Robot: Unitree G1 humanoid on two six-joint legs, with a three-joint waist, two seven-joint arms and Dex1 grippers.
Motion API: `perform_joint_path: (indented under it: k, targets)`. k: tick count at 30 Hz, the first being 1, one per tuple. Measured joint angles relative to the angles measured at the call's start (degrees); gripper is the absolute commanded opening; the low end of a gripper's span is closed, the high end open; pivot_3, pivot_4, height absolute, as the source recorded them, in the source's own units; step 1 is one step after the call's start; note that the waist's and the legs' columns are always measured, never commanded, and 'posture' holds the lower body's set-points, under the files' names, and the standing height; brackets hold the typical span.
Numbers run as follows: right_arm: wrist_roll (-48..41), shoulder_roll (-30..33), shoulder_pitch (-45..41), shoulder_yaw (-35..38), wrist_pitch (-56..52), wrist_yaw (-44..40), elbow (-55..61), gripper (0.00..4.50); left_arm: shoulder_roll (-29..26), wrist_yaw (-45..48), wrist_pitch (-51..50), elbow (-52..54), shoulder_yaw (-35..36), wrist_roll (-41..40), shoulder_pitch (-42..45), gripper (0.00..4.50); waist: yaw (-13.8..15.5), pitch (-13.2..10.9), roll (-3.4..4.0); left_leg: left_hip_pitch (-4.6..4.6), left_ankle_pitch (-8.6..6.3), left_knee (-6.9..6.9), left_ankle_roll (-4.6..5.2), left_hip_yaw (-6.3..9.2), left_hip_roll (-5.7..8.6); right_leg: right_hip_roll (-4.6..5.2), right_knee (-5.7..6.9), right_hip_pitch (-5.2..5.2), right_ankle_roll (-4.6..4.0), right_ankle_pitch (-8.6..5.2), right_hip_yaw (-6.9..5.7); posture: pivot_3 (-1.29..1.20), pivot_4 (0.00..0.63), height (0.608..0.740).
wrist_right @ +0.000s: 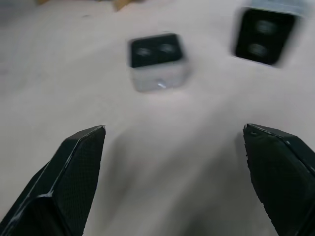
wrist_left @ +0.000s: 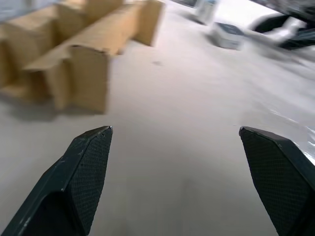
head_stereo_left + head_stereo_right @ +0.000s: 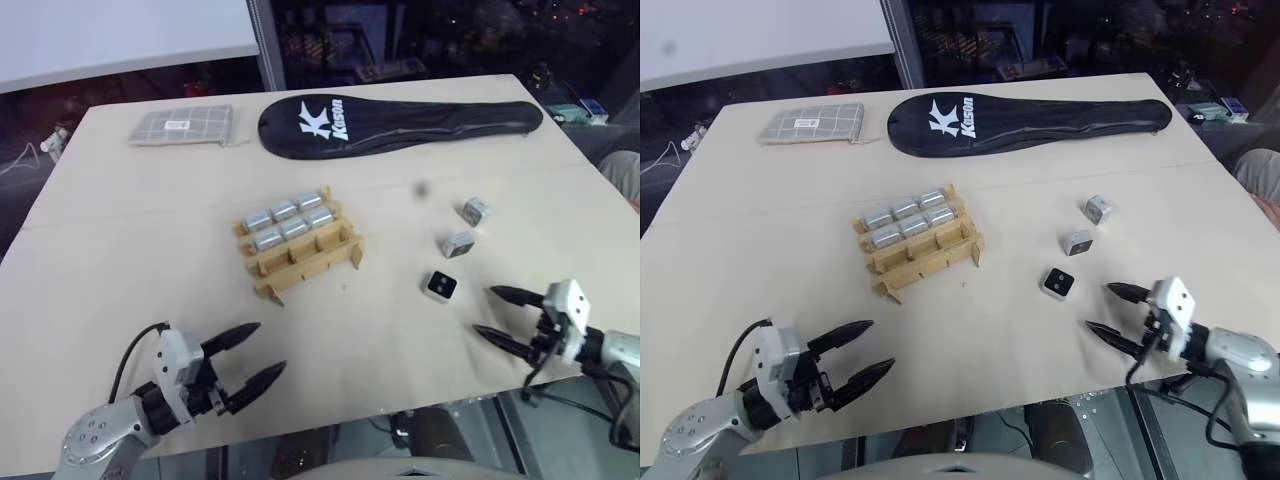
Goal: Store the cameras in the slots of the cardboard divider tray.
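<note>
both claws wide apart, three cameras left loose

left claw [image 3: 243, 359] and right claw [image 3: 501, 314] are held apart, empty, over the counter [image 3: 120, 260]. the nearest loose camera [image 3: 441, 285] should be straddled squarely by the right claw. six cameras are seated in the cardboard divider tray [image 3: 298, 247]; its near row is unfilled.

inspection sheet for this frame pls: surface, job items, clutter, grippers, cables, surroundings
Surface: pale wooden table, bare in front.
Job's things: cardboard divider tray mid-table; six cameras fill its two far rows, near row empty. Three loose cameras lie to its right.
Clutter: black Kason racket cover and grey checked pouch along the far edge.
Grippers: left gripper open, holding nothing, near the front edge; right gripper open, holding nothing, pointing at the nearest loose camera.
Cables: black cable looping off the left wrist.
Surroundings: dark shelving behind the table.
</note>
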State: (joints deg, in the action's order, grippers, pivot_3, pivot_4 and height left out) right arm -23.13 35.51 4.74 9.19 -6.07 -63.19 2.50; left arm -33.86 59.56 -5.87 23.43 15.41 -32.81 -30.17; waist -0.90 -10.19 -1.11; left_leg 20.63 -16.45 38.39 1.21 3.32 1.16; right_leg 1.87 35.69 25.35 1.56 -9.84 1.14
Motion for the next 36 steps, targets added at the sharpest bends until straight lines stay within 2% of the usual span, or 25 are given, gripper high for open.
perform_joint_path:
  k: [6,11,14,18,22,27,32,36]
  targets:
    - [3.7,-2.3,-7.2,-6.3,-2.3,4.5,-1.1,4.44,-2.4,4.0,-1.3,0.0,0.1,-3.7,3.5,4.28,0.1,0.0,-0.01,0.02,0.0,0.0,0.0,0.06,0.03,0.0,0.0,0.01,0.0,0.01,-0.03,0.0,0.15,0.74]
    - [4.6,-3.6,-8.5,-8.3,-3.4,6.6,-1.1,4.44,-3.6,6.6,-2.3,0.0,0.2,-6.2,4.5,4.28,0.1,0.0,-0.02,0.04,-0.01,0.0,0.0,0.04,0.05,0.04,-0.01,0.01,0.0,0.02,0.0,0.0,0.15,0.74]
    - [4.5,-4.0,-8.5,-8.4,-3.6,7.2,-1.0,3.69,-3.6,7.0,-2.3,0.0,0.2,-6.5,4.5,4.28,0.1,0.0,-0.01,0.01,-0.01,0.01,0.01,0.04,0.05,0.04,0.0,0.0,-0.01,0.01,0.0,0.0,0.15,0.74]
    - [4.9,-3.1,-7.8,-8.4,-2.5,6.9,-0.9,1.92,-3.4,7.0,-2.3,0.1,0.1,-6.6,4.3,4.28,0.1,0.0,-0.02,0.0,0.0,0.01,0.01,0.04,0.04,0.02,0.01,0.0,-0.01,0.01,0.0,0.0,0.15,0.74]
    - [5.5,-2.9,-7.7,-8.6,-1.3,6.8,-0.7,1.91,-3.2,6.6,-2.6,0.1,0.0,-6.7,4.8,4.28,0.1,0.0,-0.01,0.01,0.0,0.01,0.01,0.03,0.04,0.02,0.01,0.0,0.0,0.01,0.01,0.0,0.15,0.74]
    - [15.0,-2.1,-12.1,-12.9,12.0,7.8,-0.5,1.91,-2.2,-1.3,-8.5,0.9,-1.1,-7.0,8.7,4.28,-0.1,0.0,-0.02,-0.03,0.0,0.02,0.01,0.02,0.03,-0.02,0.05,-0.01,0.09,0.07,0.01,0.0,0.15,0.74]
    - [21.9,-6.8,-20.6,-20.5,25.4,9.1,0.3,1.91,-1.2,-13.3,-19.9,5.4,-2.8,-12.4,17.8,4.28,-0.1,0.0,-0.03,-0.06,0.01,0.04,-0.01,0.13,0.03,-0.04,0.14,0.0,0.22,0.18,-0.02,0.0,0.15,0.74]
    - [25.9,-11.0,-28.3,-26.6,32.9,9.5,-0.8,1.91,-1.5,-17.6,-25.6,8.2,-5.2,-13.4,21.0,4.28,-0.1,0.0,-0.02,-0.02,0.01,0.03,-0.03,0.23,0.08,0.02,0.14,0.07,-0.02,0.33,0.1,0.0,0.15,0.74]
